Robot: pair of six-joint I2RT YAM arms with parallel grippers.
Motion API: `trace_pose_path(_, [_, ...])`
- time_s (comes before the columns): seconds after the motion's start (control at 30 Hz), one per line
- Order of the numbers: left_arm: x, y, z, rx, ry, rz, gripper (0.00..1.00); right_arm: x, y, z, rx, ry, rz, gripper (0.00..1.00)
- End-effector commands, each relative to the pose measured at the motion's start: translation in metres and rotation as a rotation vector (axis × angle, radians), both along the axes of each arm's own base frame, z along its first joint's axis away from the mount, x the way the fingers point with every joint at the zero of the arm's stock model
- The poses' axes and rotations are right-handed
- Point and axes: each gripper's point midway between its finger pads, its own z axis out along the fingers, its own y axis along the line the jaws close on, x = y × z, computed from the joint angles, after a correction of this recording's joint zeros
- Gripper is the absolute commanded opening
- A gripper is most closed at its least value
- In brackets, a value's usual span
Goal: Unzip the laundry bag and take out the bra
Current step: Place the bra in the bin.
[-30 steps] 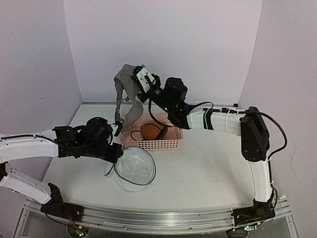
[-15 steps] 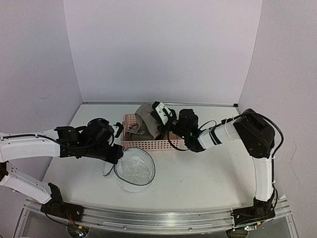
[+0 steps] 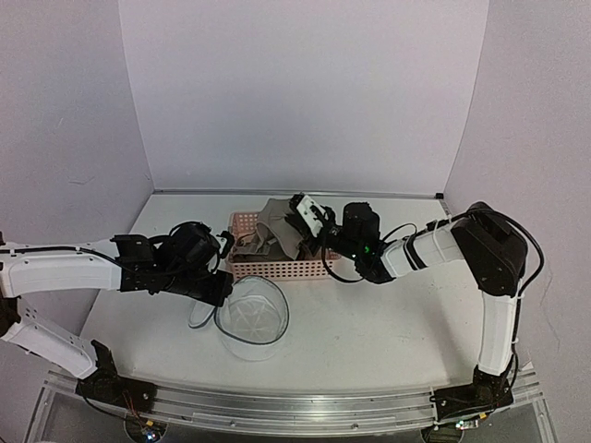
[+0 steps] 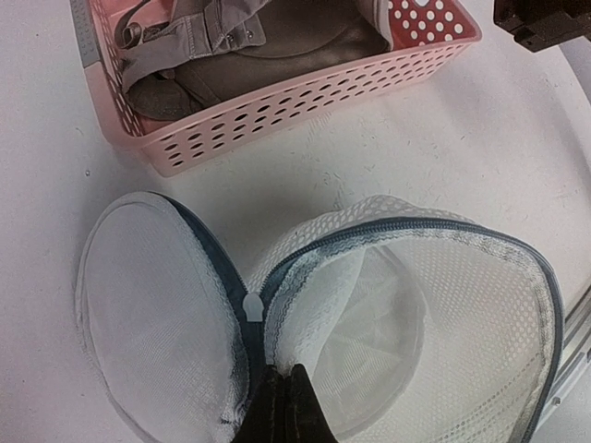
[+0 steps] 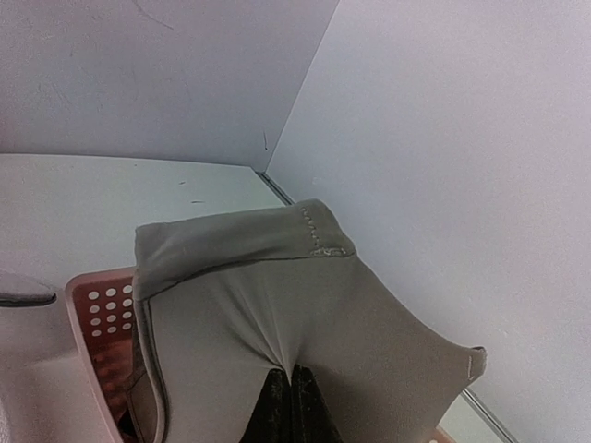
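Note:
The white mesh laundry bag lies open on the table, its round lid flipped to the left and the dark grey zip rim parted, with the white zip pull at the hinge. Its inside shows only mesh. My left gripper is shut on the bag's rim just below the pull. The grey-brown bra rests partly in the pink basket. My right gripper is shut on the bra's fabric, holding one end just above the basket.
The pink lattice basket stands behind the bag, near the back wall. The right arm stretches low across the table from the right. Walls close in at the back and on both sides.
The right arm has come down from high above the basket, bringing the bra into it. The left gripper has stayed on the bag's rim.

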Motion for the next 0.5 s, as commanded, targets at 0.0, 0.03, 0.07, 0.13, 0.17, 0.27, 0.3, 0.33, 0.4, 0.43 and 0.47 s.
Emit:
trace_pose_path(0.0, [0.009, -0.007, 0.024, -0.043, -0.041, 0.007, 0.00, 0.004, 0.019, 0.038, 0.029, -0.037, 0.071, 0.01])
trace_pose_path(0.03, [0.008, -0.007, 0.024, -0.044, -0.041, 0.007, 0.00, 0.005, 0.023, 0.036, 0.022, -0.027, 0.080, 0.03])
trace_pose_path(0.07, [0.008, -0.007, 0.024, -0.045, -0.041, 0.008, 0.00, 0.007, 0.026, 0.035, 0.018, -0.018, 0.087, 0.06])
trace_pose_path(0.13, [0.008, -0.006, 0.023, -0.044, -0.039, 0.008, 0.00, 0.009, 0.030, 0.034, 0.015, -0.006, 0.099, 0.11])
trace_pose_path(0.17, [0.007, -0.005, 0.022, -0.044, -0.038, 0.008, 0.00, 0.010, 0.032, 0.033, 0.013, 0.001, 0.103, 0.13])
trace_pose_path(0.27, [0.006, -0.004, 0.022, -0.042, -0.037, 0.007, 0.00, 0.013, 0.040, 0.031, 0.001, 0.026, 0.121, 0.20])
trace_pose_path(0.3, [0.006, -0.004, 0.021, -0.042, -0.037, 0.007, 0.00, 0.013, 0.043, 0.027, -0.010, 0.044, 0.126, 0.21])
trace_pose_path(0.33, [0.006, -0.003, 0.021, -0.042, -0.039, 0.007, 0.00, 0.014, 0.044, 0.025, -0.016, 0.052, 0.128, 0.22])
trace_pose_path(0.4, [0.006, -0.002, 0.021, -0.041, -0.041, 0.008, 0.00, 0.015, 0.044, 0.023, -0.020, 0.059, 0.129, 0.24])
trace_pose_path(0.43, [0.006, -0.001, 0.021, -0.040, -0.042, 0.009, 0.00, 0.015, 0.044, 0.022, -0.020, 0.060, 0.128, 0.25])
trace_pose_path(0.47, [0.005, -0.001, 0.021, -0.041, -0.043, 0.009, 0.00, 0.015, 0.043, 0.022, -0.019, 0.063, 0.125, 0.27])
